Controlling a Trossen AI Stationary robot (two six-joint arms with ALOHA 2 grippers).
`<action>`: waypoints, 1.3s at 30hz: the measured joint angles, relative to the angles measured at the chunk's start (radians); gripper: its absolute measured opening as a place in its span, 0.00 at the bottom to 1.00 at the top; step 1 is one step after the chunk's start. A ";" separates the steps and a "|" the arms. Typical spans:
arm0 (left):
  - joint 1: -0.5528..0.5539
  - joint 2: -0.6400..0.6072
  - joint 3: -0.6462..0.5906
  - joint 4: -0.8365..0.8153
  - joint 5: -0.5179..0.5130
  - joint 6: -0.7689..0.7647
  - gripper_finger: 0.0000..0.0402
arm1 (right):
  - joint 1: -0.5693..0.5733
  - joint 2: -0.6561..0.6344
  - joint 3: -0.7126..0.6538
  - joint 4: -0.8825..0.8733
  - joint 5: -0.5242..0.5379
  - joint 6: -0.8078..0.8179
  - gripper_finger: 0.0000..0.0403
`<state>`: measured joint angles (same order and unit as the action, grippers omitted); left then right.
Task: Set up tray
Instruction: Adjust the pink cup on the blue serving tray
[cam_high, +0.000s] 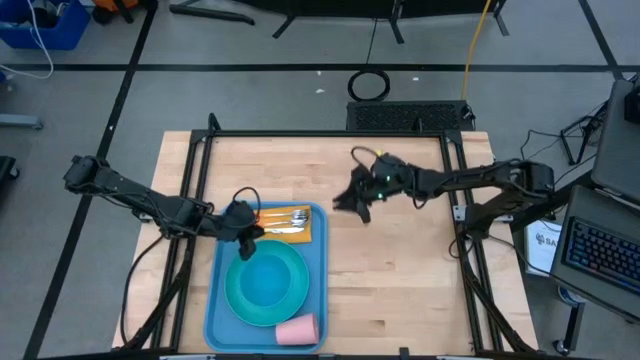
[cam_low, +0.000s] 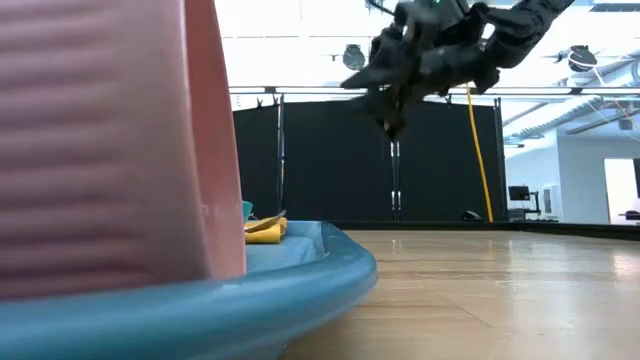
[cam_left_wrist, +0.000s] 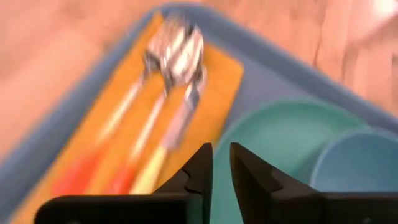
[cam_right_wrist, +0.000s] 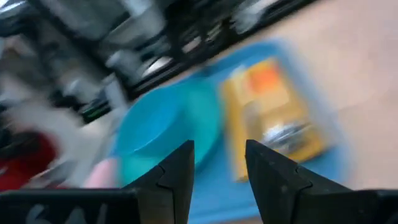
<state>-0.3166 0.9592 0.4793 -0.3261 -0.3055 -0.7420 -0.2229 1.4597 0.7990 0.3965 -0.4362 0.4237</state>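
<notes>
A: Position of the tray (cam_high: 316, 300)?

B: Near edge of the wooden tabletop (cam_high: 400, 270), left of centre in the high view. Light blue, raised rim. In the low view its rim fills the near foreground.

A: Contents?

B: A round turquoise plate (cam_high: 292, 292) with a small blue bowl (cam_high: 262, 282) sitting in it. A pink cup (cam_high: 297, 330) at the tray's near end, just beside the plate; in the low view it looms large and ribbed at the left. At the far end, an orange-yellow napkin (cam_high: 312, 227) with metal cutlery (cam_high: 290, 220) lying on it. Cutlery handles show orange and yellow in the left wrist view.

A: Left tool (cam_high: 243, 236)?

B: Over the tray's far left corner, at the napkin's end and by the plate's edge. The left wrist view shows its two dark fingers (cam_left_wrist: 193, 177) with a narrow gap between them and nothing in the gap. Slightly parted, grasping nothing.

A: Right tool (cam_high: 360, 205)?

B: Off the tray, above bare tabletop to the tray's right and farther back. In the low view it hangs well above the surface. Its wrist view shows the fingers (cam_right_wrist: 177, 171) set apart with nothing between them: released. The tray, plate and napkin lie beyond them, blurred.
</notes>
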 joint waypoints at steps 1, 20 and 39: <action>0.000 0.000 0.000 0.017 -0.023 0.015 0.15 | 0.029 0.000 0.000 -0.010 -0.015 0.027 0.33; -0.065 0.000 0.000 0.300 -0.292 0.269 0.16 | 0.492 -0.002 0.000 -0.027 0.229 0.512 0.33; -0.091 0.000 0.000 0.360 -0.324 0.463 0.16 | 0.726 0.493 0.197 0.361 0.485 0.747 0.45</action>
<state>-0.4080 0.9592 0.4793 0.0339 -0.6291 -0.2793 0.5030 1.9532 0.9958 0.7576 0.0490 1.1709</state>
